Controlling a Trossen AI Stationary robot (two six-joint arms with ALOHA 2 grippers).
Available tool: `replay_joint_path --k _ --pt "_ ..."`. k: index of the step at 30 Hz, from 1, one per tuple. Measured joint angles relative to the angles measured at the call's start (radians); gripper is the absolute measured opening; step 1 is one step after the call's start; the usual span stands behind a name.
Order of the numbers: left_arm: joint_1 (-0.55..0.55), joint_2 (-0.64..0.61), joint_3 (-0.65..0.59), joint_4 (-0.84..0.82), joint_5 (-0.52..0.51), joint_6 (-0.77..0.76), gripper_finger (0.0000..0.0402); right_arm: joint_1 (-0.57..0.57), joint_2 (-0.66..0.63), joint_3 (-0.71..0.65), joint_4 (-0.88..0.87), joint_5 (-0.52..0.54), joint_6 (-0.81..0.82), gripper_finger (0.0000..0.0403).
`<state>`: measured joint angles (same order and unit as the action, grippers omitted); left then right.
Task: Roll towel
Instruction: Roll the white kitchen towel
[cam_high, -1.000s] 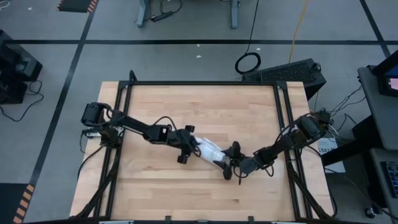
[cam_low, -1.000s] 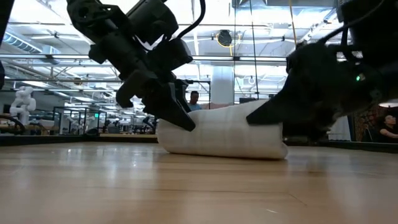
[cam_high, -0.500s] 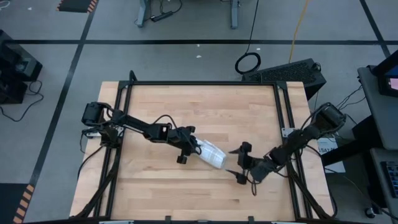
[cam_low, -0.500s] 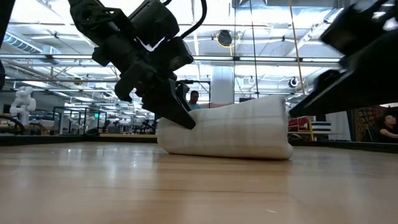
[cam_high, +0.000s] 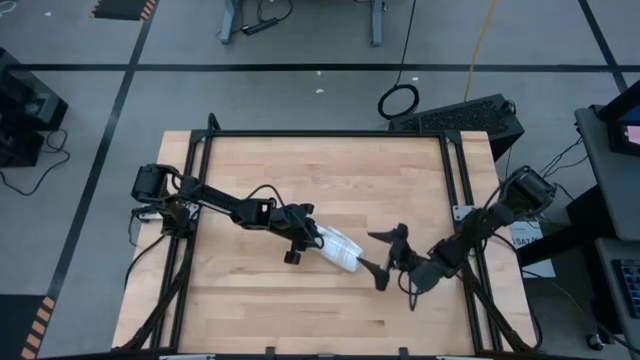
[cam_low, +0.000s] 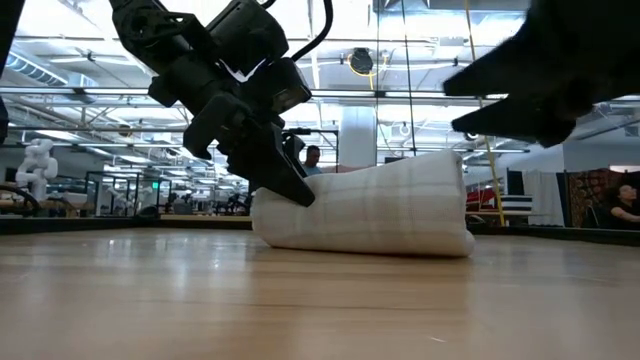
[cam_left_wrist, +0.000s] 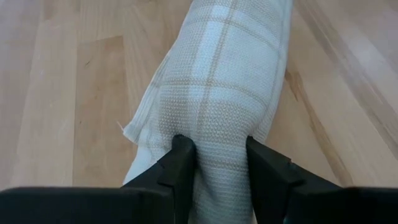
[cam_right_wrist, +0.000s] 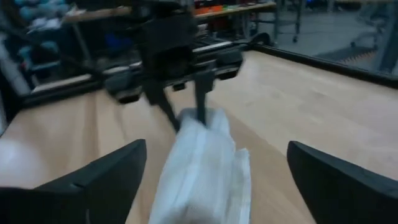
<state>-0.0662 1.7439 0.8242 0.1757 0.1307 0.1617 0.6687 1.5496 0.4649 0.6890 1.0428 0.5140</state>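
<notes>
The towel (cam_high: 340, 248) is a rolled white bundle with tan plaid lines, lying on the wooden table near its middle; it also shows in the low view (cam_low: 365, 210) and in the left wrist view (cam_left_wrist: 217, 74). My left gripper (cam_high: 316, 238) is shut on the roll's left end. My right gripper (cam_high: 385, 254) is open, just off the roll's right end and clear of it; in the right wrist view its two fingers stand wide apart on either side of the roll (cam_right_wrist: 199, 162). My left gripper pinches the roll's left end (cam_left_wrist: 214, 140) between its two fingers (cam_left_wrist: 180, 158), across all the rolled layers. The fingers slant down from the table's left, in line with the roll. In the low view that end (cam_low: 275, 205) sits slightly raised; the roll's underside rests on the table.
The wooden table top (cam_high: 300, 170) is framed by a black metal rail (cam_high: 330, 133). Bare wood lies all around the roll. Beyond the table are grey floor, cables and a dark case (cam_high: 470, 115).
My right gripper has let go of the roll's right end, opened wide, and drawn back toward the table's right edge while rising. The right end of the roll has sprung up fuller. My left gripper has kept its hold and stayed put.
</notes>
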Motion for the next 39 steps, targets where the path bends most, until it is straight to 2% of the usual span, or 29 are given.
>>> replay_joint_path --k 4,11,15,19,26,32,39 --pt "0.000 0.000 0.000 0.002 -0.001 0.001 0.0129 -0.034 0.030 0.026 0.000 -0.003 0.040 0.0325" --pt "0.000 0.000 0.000 0.003 -0.003 0.002 0.0129 -0.074 0.207 0.185 0.004 -0.079 0.044 0.0166" --pt "-0.001 0.000 0.000 0.005 -0.004 0.010 0.0129 -0.081 0.305 0.277 -0.004 -0.020 0.045 0.0079" --pt "-0.001 0.000 -0.001 0.007 -0.005 0.027 0.0129 -0.091 0.375 0.338 -0.062 0.006 0.094 0.0013" --pt "-0.001 0.000 0.000 0.003 -0.008 0.036 0.0129 -0.095 0.467 0.355 -0.140 0.017 0.322 0.0013" --pt "-0.002 -0.028 -0.002 -0.016 -0.025 0.037 0.0129 -0.091 0.503 0.356 -0.136 0.026 0.365 0.0001" --pt "0.000 -0.137 -0.003 -0.107 -0.032 0.038 0.0129 -0.093 0.504 0.355 -0.147 0.016 0.406 0.0001"
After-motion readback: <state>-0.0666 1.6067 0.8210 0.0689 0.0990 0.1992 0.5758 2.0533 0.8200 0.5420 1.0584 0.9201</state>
